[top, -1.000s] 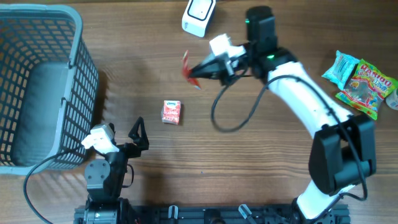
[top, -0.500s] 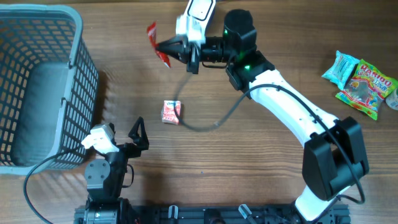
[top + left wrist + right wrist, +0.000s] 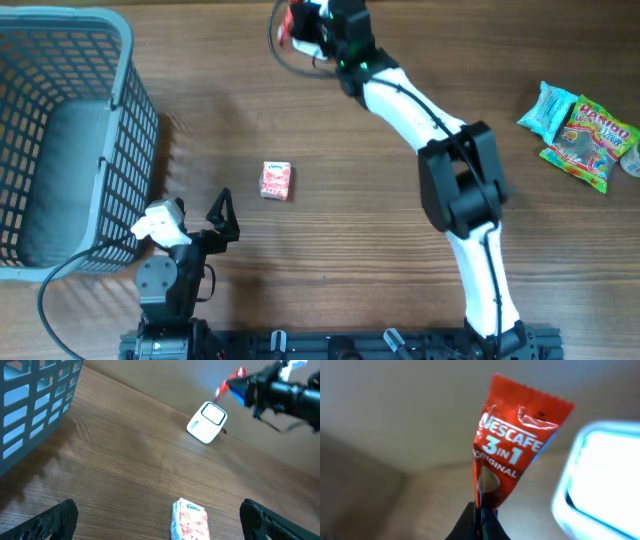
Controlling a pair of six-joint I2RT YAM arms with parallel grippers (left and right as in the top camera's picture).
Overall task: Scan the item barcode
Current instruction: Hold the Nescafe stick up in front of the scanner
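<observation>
Presenting: right gripper [image 3: 481, 517] pinches the red foil Nescafé sachet [image 3: 515, 445] by the white boxy scanner [image 3: 207, 422] — its barcode, apparently hidden, must face it.

Right wrist view: the scanner [image 3: 602, 475] is a blurred glow cut by the right edge; the sachet's [image 3: 517, 440] lower tip hides inside the right gripper [image 3: 481, 522]. Left wrist view: the bottom edge crops the tissue pack [image 3: 191, 520].

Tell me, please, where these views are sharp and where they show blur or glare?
Right wrist: the red sachet is sharp, the scanner beside it a blown-out, unfocused glow. Left wrist: the tissue pack is crisp, the far sachet slightly smeared. Overhead: even light, with the basket casting a soft shadow on the table.
</observation>
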